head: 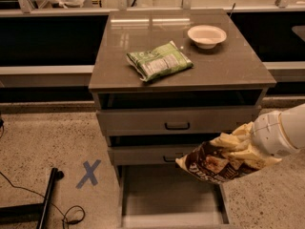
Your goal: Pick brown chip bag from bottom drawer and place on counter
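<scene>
The brown chip bag (pixel 217 163) hangs in the air in front of the two upper drawers, above the right side of the open bottom drawer (pixel 167 194). My gripper (pixel 240 144) reaches in from the right, shut on the bag's tan-yellow top edge; its fingers are mostly hidden by the bag. The drawer's grey floor is bare. The counter (pixel 228 68) lies above and behind the bag.
A green-and-white snack bag (pixel 159 61) lies at the counter's front middle. A white bowl (pixel 207 35) stands at its back right. A blue X (pixel 89 173) marks the floor left of the cabinet, with a black stand and cable (pixel 45 202) nearby.
</scene>
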You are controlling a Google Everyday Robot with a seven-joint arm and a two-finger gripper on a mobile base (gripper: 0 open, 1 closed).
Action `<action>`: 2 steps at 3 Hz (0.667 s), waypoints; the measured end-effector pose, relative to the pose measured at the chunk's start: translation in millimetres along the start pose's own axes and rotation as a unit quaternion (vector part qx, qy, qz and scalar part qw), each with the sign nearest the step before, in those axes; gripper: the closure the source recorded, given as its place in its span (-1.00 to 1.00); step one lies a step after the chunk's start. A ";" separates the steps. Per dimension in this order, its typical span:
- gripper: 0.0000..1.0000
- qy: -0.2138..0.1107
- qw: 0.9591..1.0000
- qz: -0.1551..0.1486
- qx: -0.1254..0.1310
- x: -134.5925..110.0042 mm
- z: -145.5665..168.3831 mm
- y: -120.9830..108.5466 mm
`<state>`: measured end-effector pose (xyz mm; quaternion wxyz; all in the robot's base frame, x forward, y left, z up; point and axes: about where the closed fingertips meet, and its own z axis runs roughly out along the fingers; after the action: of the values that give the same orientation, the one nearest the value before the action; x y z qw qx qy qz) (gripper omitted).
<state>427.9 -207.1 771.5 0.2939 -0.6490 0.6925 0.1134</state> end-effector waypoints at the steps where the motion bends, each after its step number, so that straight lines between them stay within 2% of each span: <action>1: 1.00 -0.013 0.995 -0.091 0.041 -48.9 -39.0 -34.2; 2: 1.00 -0.024 0.985 -0.156 0.071 -84.7 -77.4 -69.7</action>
<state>473.8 -187.5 896.1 0.3700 -0.7235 0.5819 0.0324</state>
